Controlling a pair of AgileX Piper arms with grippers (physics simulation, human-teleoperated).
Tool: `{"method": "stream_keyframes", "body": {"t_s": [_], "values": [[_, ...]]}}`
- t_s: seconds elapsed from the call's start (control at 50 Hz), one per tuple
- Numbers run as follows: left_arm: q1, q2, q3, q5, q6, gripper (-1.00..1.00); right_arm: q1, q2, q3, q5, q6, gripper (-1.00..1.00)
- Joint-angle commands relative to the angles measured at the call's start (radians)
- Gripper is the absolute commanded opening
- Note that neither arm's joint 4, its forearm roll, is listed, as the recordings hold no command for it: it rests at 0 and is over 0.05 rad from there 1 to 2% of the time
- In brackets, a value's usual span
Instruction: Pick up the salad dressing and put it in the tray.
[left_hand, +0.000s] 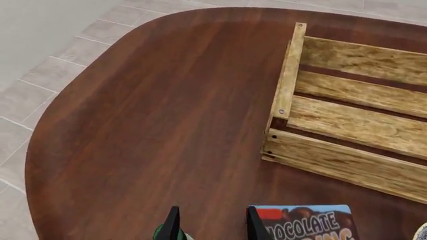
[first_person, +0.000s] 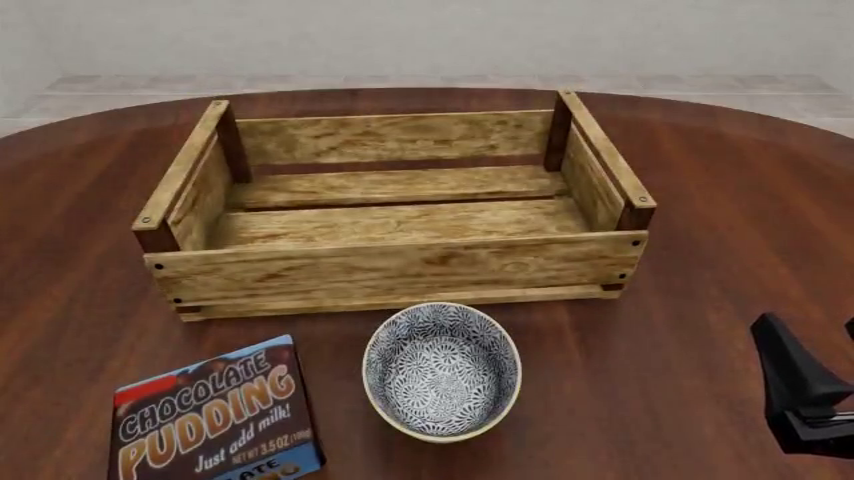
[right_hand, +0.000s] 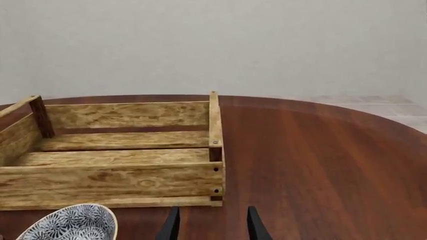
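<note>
Wooden and bare inside, the tray (first_person: 395, 265) holds nothing, so the job seems hardly begun. The bottle of salad dressing (left_hand: 165, 233) shows only as a sliver of green cap beside a left pincer (left_hand: 211, 226) fingertip in the left wrist view; it is outside the front view. That pincer's jaws stand apart, not grasping it. The right pincer (first_person: 801, 395), at 4 o'clock from the tray, is spread and idle. Grasp, lift and placing all remain. A pudding box (first_person: 218, 420) and bowl (first_person: 442, 370) sit at the tray's 6 o'clock side.
</note>
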Motion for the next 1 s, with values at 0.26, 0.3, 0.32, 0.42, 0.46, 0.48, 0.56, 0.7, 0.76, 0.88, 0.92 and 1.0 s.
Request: {"method": "stream_keyframes", "body": {"t_s": [0.26,0.3,0.32,0.42,0.46,0.48,0.56,0.7,0.76,0.88,0.92,1.0], "values": [[0.055,0.088,0.057,-0.078,0.034,1.00,-0.011,0.035,0.000,-0.029,0.007,1.00],[0.059,0.089,0.066,-0.083,0.036,1.00,-0.010,0.040,0.000,-0.034,0.006,1.00],[0.060,0.087,0.070,-0.084,0.034,1.00,-0.010,0.042,0.000,-0.036,0.007,1.00],[0.062,0.090,0.081,-0.090,0.035,1.00,-0.014,0.031,0.000,-0.024,0.008,1.00],[0.071,0.086,0.086,-0.087,0.042,1.00,-0.016,0.028,0.000,-0.021,0.008,1.00],[0.073,0.083,0.088,-0.085,0.045,1.00,-0.017,0.030,0.000,-0.022,0.008,1.00],[0.091,0.078,0.099,-0.082,0.056,1.00,-0.020,0.032,0.000,-0.023,0.007,1.00],[0.114,0.065,0.107,-0.075,0.064,1.00,-0.020,0.032,0.000,-0.022,0.005,1.00],[0.122,0.057,0.111,-0.068,0.069,1.00,-0.021,0.037,0.000,-0.027,0.006,1.00],[0.145,0.047,0.115,-0.061,0.086,1.00,-0.024,0.038,0.000,-0.027,0.007,1.00],[0.150,0.045,0.118,-0.060,0.091,1.00,-0.025,0.039,0.000,-0.028,0.008,1.00],[0.170,0.045,0.124,-0.060,0.104,1.00,-0.030,0.039,0.000,-0.028,0.013,1.00]]}}
